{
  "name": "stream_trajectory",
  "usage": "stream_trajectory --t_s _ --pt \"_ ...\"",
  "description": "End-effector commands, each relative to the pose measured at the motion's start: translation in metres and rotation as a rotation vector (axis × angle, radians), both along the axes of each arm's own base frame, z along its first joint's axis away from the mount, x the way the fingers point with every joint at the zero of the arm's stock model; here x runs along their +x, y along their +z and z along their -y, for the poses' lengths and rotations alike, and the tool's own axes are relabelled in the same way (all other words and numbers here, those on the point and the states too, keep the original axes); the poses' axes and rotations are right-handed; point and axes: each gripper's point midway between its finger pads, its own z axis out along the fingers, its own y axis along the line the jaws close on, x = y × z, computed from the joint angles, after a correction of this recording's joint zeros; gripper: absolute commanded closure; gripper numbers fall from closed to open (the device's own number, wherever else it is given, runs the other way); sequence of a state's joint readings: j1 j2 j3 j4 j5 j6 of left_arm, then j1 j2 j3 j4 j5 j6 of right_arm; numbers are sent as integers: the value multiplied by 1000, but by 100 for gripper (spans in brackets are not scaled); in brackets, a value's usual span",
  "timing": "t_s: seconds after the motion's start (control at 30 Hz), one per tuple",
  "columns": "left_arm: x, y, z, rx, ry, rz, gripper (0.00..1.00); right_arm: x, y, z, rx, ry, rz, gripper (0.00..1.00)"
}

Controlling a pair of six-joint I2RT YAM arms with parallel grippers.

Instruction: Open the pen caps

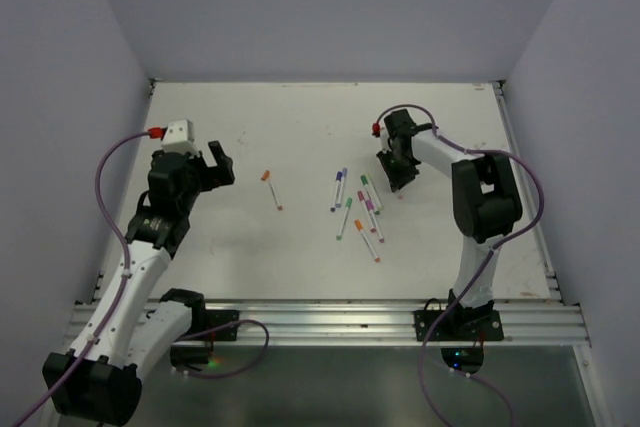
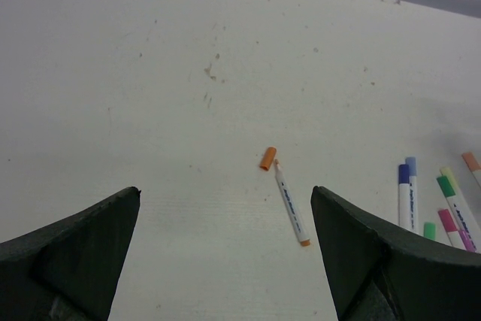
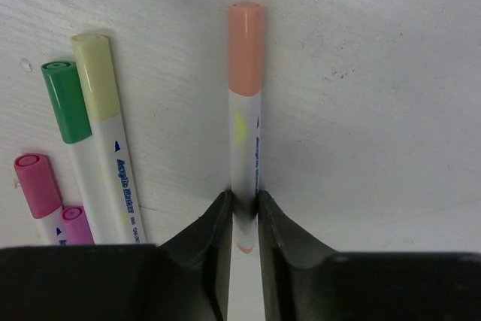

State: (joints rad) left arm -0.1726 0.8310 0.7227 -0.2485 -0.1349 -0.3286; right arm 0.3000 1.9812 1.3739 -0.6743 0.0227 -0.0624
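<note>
The white counter [image 1: 300, 127] fills the scene: matte, faintly scuffed, with a few brown specks. The left arm [image 1: 150, 247] bends up from its base and leans in over the counter's left side, wrist tipped toward the middle. The right arm [image 1: 480, 197] folds sharply at the elbow and reaches back down to the counter, just up and right of the pens.

The left end effector [image 2: 225, 193] hangs above the counter, its two dark wedge-shaped fingers spread wide with nothing between them. The right end effector [image 3: 243, 201] is busy: its black fingers are pinched tight on the barrel of a white pen [image 3: 245, 133], which points straight away from the wrist. Whether that pen touches the counter, I can't tell.

A loose cluster of pens [image 1: 355, 209] lies mid-counter, slim smooth white cylinders with blue lettering. Apart to the left lies an uncapped barrel [image 2: 290, 204] with an orange end.

Now the caps. The peach cap [image 3: 246, 49] sits on the far end of the gripped pen, fully seated. The orange cap [image 2: 267, 158] is off, a stubby plastic tube lying at the uncapped barrel's tip. Beside the gripped pen, a pale yellow cap [image 3: 98, 73], a green cap [image 3: 66, 101] and a pink cap [image 3: 37, 184] are all on their barrels. A dark blue cap [image 2: 404, 174] is on too.
</note>
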Motion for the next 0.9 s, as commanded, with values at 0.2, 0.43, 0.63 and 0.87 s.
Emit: stream_trajectory --t_s 0.2,0.43,0.63,0.87 --pt "5 10 36 -73 -176 44 0 -4 3 -7 66 -6 -2 99" --pt "8 33 49 -198 -189 61 0 14 56 -25 181 -78 196 100" --pt "16 44 73 -323 -261 47 0 12 98 -53 260 -89 350 100" --pt "27 66 103 -429 -316 59 0 -10 155 -125 421 -6 506 100"
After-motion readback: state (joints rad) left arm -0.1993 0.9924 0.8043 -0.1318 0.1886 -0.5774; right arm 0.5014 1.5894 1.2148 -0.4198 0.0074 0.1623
